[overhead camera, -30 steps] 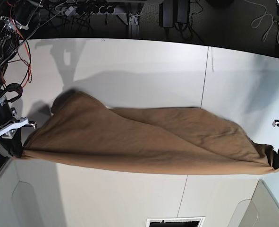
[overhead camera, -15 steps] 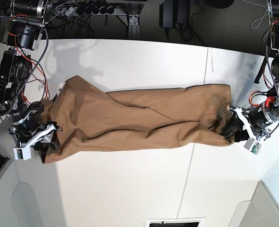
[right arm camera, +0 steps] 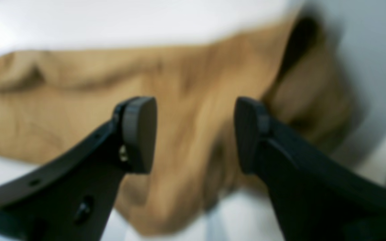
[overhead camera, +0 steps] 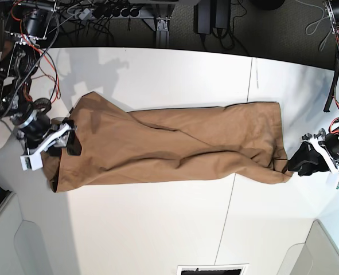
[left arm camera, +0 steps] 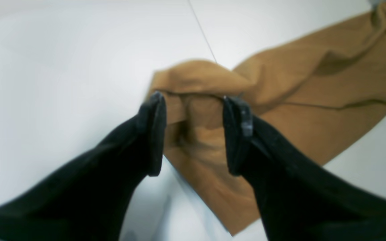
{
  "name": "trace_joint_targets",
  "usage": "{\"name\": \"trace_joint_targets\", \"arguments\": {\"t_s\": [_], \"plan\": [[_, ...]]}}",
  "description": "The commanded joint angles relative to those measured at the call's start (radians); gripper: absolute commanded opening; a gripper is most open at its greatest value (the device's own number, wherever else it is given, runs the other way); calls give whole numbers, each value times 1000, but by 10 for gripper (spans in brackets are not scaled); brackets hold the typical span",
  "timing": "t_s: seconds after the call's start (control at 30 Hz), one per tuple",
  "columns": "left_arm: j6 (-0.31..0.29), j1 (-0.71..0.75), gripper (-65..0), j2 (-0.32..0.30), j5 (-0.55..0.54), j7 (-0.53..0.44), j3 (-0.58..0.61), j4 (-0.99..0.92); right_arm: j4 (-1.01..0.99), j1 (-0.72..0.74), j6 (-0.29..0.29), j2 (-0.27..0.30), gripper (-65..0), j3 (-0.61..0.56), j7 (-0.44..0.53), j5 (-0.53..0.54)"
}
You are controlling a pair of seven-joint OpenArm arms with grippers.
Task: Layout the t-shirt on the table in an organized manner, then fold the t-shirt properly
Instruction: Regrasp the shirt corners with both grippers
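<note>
On the table (overhead camera: 158,229), base view alone shows the whole shirt (overhead camera: 175,146): long tan band, rumpled, lying flat. Wrist views show left gripper (left arm camera: 193,130) and right gripper (right arm camera: 194,134) spread, gripping nothing, at its ends.

Beyond the far edge of the work surface, a dark floor (overhead camera: 284,34) is seen. On it a black power strip (overhead camera: 109,10) with tangled cables is laid at upper left, a metal stand foot (overhead camera: 162,24) near centre, a black box (overhead camera: 213,16) beside it, and a pale coiled cable (overhead camera: 321,24) at upper right.
</note>
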Motion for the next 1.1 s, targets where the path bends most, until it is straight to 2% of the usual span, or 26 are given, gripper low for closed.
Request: {"name": "trace_joint_targets", "arguments": {"t_s": [0.0, 0.23, 0.5, 0.63, 0.73, 0.8, 0.87, 0.93, 1.0, 1.07], "plan": [[-9, -11, -348, -20, -26, -18, -7, 16, 18, -13, 3, 13, -288, 5, 21, 28], [-9, 62, -348, -20, -36, -19, -7, 16, 75, -203, 3, 6, -288, 5, 67, 44], [-9, 89, -348, -20, -36, -50, -7, 16, 66, -231, 3, -126, -288, 5, 122, -6], [-9, 86, -348, -20, -33, -53, -7, 16, 64, -230, -1, -159, -290, 5, 166, -36], [-9, 86, -348, -20, -10, -70, -7, 16, 64, -231, -1, -159, -365, 5, 166, -39], [-9, 86, -323, -20, 30, -111, -7, 16, 64, -231, -1, -159, -421, 5, 168, -58], [-9, 85, -273, -19, 87, -185, -7, 16, 64, -231, -1, -159, -430, 5, 171, -68], [-9, 80, -257, -19, 156, -270, -2, 15, 64, -231, -1, -159, -430, 5, 174, -87], [29, 67, -257, -17, 222, -346, 9, 8, 64, -231, -1, -159, -429, 5, 173, -108], [74, 30, -257, -6, 286, -375, 25, -18, 64, -231, -1, -158, -429, 5, 174, -115]]}}
